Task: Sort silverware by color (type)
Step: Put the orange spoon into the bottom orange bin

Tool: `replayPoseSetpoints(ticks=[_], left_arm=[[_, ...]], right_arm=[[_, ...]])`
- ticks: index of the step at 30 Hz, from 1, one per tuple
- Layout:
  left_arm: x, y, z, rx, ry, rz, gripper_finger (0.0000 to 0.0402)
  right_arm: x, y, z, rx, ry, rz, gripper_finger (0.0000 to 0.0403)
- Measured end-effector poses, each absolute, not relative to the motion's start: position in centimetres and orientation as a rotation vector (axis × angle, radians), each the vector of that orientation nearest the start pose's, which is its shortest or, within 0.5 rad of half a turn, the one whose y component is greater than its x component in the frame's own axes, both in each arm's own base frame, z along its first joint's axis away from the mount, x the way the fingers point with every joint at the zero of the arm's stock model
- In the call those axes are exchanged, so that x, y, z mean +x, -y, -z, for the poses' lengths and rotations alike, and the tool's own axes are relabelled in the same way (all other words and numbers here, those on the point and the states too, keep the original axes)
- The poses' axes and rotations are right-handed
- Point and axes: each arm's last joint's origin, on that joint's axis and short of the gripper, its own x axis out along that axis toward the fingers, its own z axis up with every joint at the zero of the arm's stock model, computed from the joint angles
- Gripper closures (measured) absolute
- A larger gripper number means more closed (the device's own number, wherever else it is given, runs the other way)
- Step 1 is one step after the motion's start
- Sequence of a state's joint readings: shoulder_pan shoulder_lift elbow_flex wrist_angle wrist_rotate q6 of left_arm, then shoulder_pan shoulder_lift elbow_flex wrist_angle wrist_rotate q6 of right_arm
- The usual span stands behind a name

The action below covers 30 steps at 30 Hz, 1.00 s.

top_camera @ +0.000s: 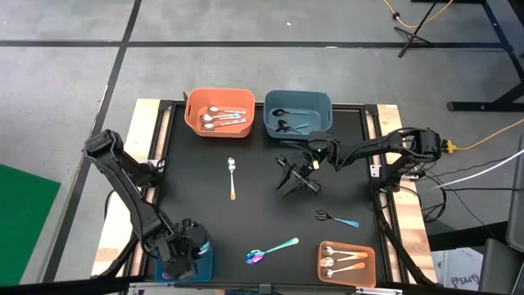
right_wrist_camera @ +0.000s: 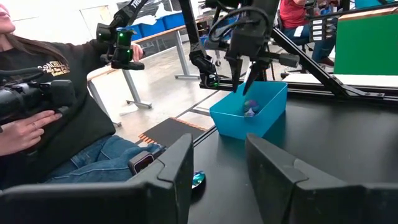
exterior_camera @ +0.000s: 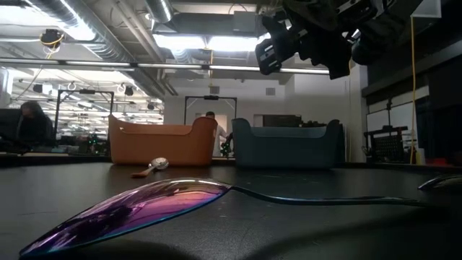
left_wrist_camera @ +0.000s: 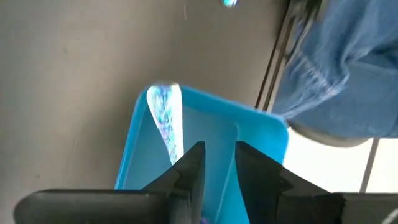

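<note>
Two spoons and a fork lie flat on the black table: a silver spoon with an orange handle (top_camera: 232,178) (exterior_camera: 151,167), a dark fork with a teal handle (top_camera: 336,219), and an iridescent purple spoon with a teal handle (top_camera: 271,251) (exterior_camera: 144,209). My left gripper (top_camera: 183,256) (left_wrist_camera: 217,167) hangs narrowly open, fingers pointing down, over the bright blue bin (left_wrist_camera: 261,134) (right_wrist_camera: 249,118) at the near left corner. An iridescent spoon (left_wrist_camera: 165,118) rests inside that bin against its wall, beside the fingers. My right gripper (top_camera: 296,174) (right_wrist_camera: 217,180) (exterior_camera: 303,43) hovers partly open and empty above the table's middle.
At the far edge stand an orange bin (top_camera: 219,112) of plain silver spoons and a grey-blue bin (top_camera: 297,112) of black spoons. An orange bin (top_camera: 346,262) at the near right holds orange-handled spoons. A seated person (right_wrist_camera: 56,124) with hand-held control arms is just off the near left corner.
</note>
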State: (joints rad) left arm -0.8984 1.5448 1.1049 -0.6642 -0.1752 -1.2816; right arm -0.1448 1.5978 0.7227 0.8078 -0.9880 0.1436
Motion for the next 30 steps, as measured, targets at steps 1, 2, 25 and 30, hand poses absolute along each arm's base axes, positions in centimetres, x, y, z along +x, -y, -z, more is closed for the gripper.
replayPoseSetpoints(ticks=[1, 2, 25, 30], left_arm=[[19.3, 23.3, -23.4, -0.563, -1.141, -0.064, 0.0319], [19.3, 23.1, -23.7, -0.560, -1.113, -0.072, 0.0319], [27.0, 14.2, -25.8, -0.559, -0.719, -0.355, 0.0319], [28.7, 12.4, -26.5, -0.454, -0.635, -0.328, 0.0319]], right_arm=[[31.4, 2.1, -21.2, 0.172, -0.119, -0.838, 0.0270], [31.4, 2.1, -21.2, 0.172, -0.119, -0.838, 0.0270], [30.2, 2.4, -23.8, 0.060, -0.021, -0.817, 0.0270], [29.2, 3.4, -25.2, 0.053, -0.009, -0.781, 0.0270]])
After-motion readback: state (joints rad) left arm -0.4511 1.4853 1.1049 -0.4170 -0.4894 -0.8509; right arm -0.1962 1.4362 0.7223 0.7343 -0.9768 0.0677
